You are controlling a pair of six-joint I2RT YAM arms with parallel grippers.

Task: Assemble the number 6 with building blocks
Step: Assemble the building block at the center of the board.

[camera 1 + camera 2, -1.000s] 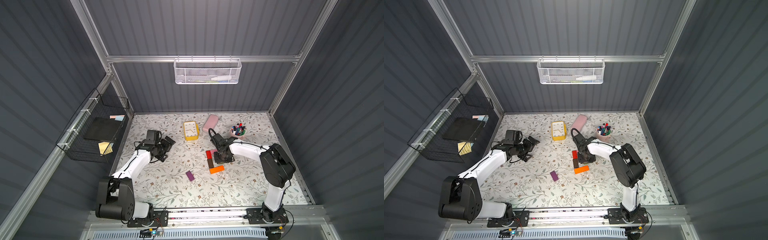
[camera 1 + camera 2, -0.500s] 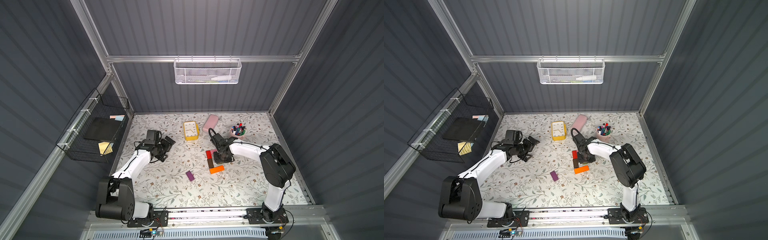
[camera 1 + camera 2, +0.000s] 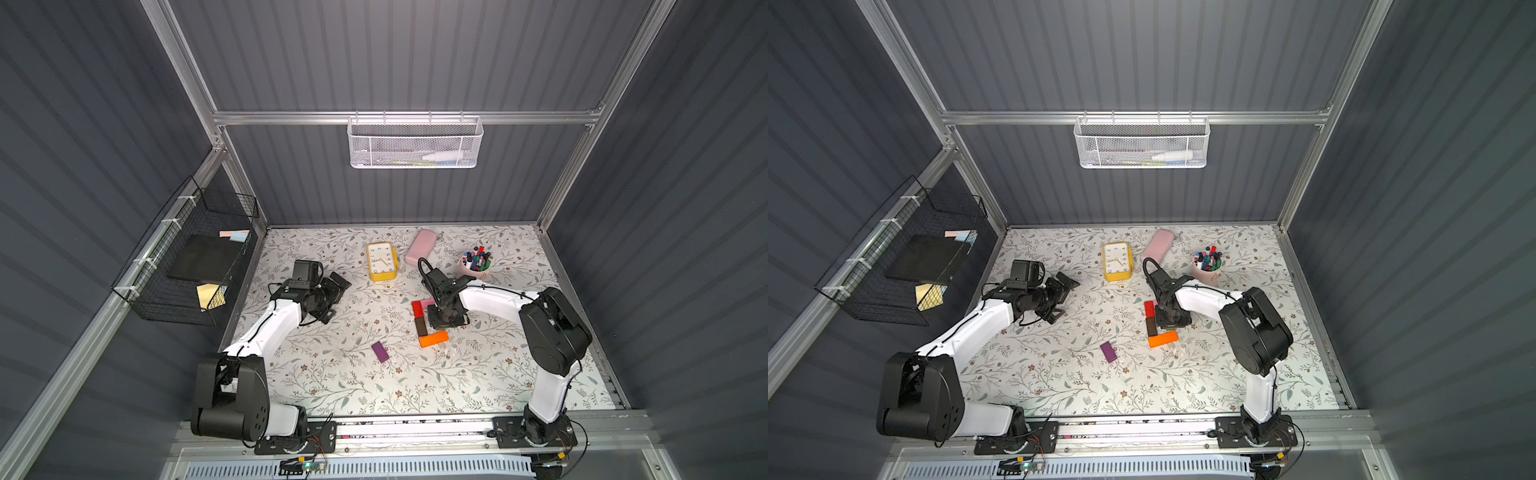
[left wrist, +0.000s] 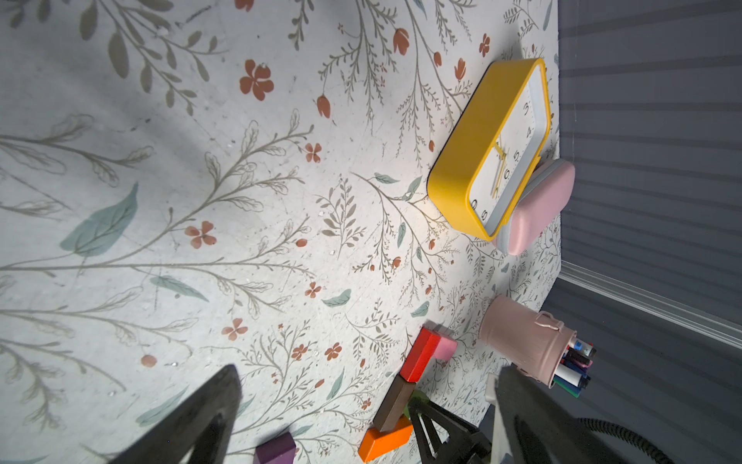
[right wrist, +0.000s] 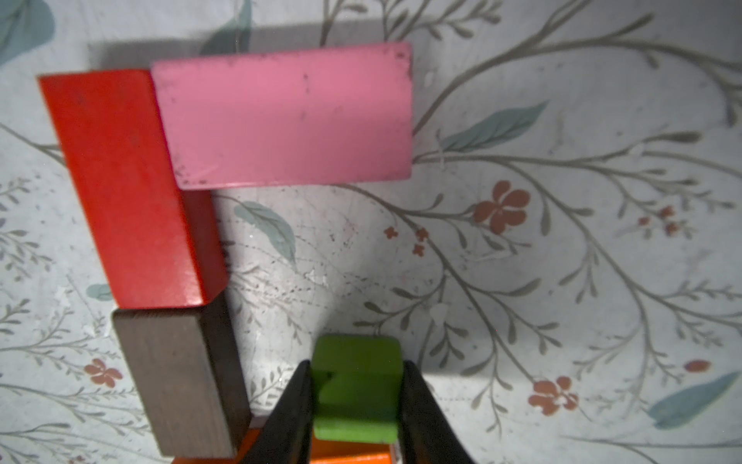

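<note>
While parked over floral surface [image 3: 332,374], grey walls [image 3: 395,62] around, still clamping green cube [image 5: 355,393] in right end effector [image 5: 356,367], keeping left end effector [image 4: 367,371] splayed.

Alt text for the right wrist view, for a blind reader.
The right gripper is shut on a small green cube, an orange block showing beneath it. On the floral tabletop, a red block and a dark brown block lie end to end, a pink block against the red one's side.
</note>
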